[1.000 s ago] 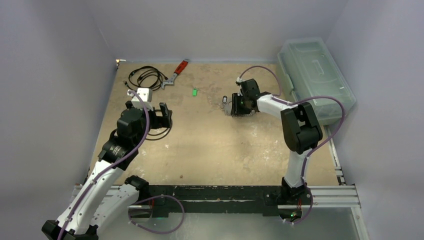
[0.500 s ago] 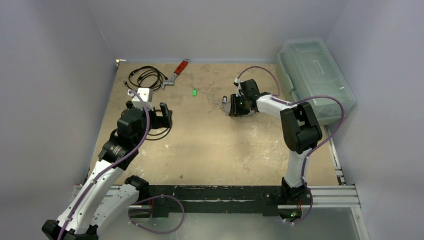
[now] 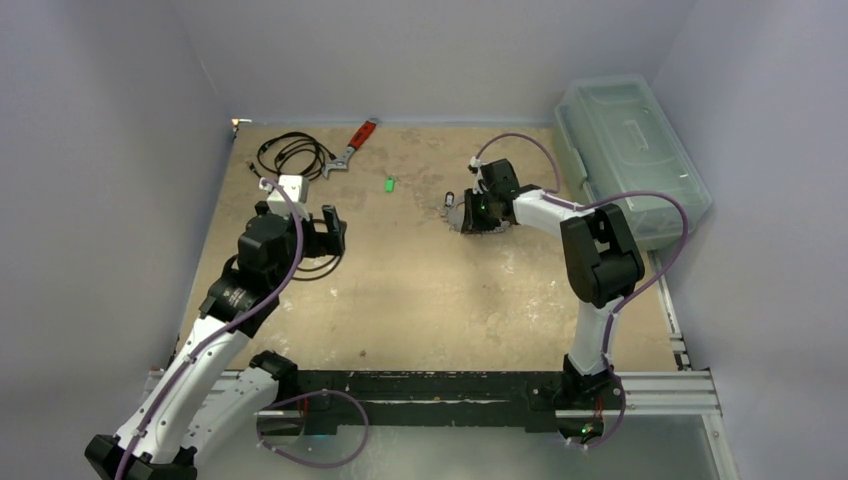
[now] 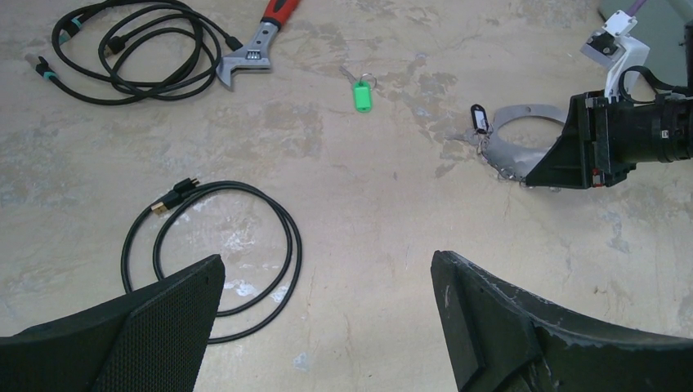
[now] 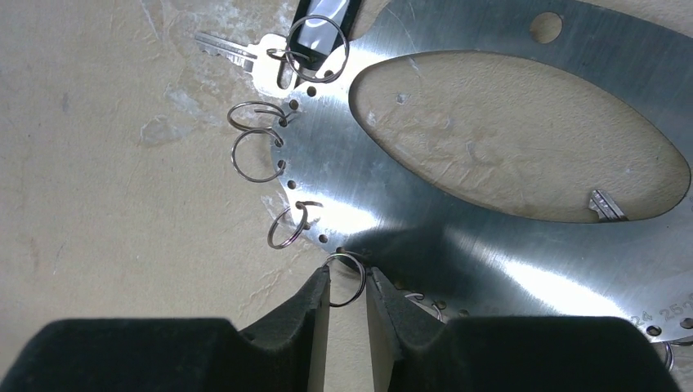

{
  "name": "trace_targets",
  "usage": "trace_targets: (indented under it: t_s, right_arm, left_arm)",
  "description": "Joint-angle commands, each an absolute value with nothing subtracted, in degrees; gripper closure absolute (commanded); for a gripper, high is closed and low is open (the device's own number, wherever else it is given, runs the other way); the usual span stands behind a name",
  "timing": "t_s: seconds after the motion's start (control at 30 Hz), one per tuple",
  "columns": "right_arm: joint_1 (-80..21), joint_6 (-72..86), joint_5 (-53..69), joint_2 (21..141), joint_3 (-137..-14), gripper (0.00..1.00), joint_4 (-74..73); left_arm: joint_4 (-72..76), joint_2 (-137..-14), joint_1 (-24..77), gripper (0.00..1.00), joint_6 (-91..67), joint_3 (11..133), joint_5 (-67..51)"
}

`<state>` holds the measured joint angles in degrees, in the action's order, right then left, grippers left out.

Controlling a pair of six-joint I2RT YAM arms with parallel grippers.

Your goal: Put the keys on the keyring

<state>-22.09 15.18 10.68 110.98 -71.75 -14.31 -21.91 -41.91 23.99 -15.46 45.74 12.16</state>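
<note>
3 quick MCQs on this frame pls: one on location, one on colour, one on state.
1. The green-tagged key lies: A) loose on the table, apart from the keyring; B) hooked on the keyring; C) inside a cup.
2. The wrench handle is: A) blue; B) red; C) yellow.
3. The right end effector is: A) wide open; B) narrowed around a split ring on the keyring's edge; C) holding the wrench.
Answers: 1 A, it lies alone between wrench and keyring. 2 B, red in the top and left wrist views. 3 B, the right wrist view shows the ring between its fingers.
</note>
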Motion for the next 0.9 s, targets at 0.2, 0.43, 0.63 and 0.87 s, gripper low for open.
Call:
trace_targets:
  t_s: [0.2, 0.43, 0.63, 0.87]
  right_arm:
    - [-22.2, 16.4, 10.4, 108.0, -70.1, 0.84, -13.6]
    - [-22.4, 17.6, 11.8, 104.2, -65.7, 0.98, -12.2]
    - [-24.1, 18.5, 11.2, 100.2, -61.4, 1.00, -12.1]
    - [-24.5, 22.6, 9.4, 91.7, -52.7, 0.68, -8.5]
  left_arm:
    - [-19.9, -42.3, 23.6, 0.04, -16.0, 45.4, 12.8]
    - [-19.9, -42.8, 23.6, 0.04, -16.0, 45.4, 12.4]
    - [-19.8, -43.1, 23.6, 0.04, -16.0, 45.3, 12.3]
    - [-19.8, -44.4, 23.6, 0.04, -16.1, 45.4, 11.1]
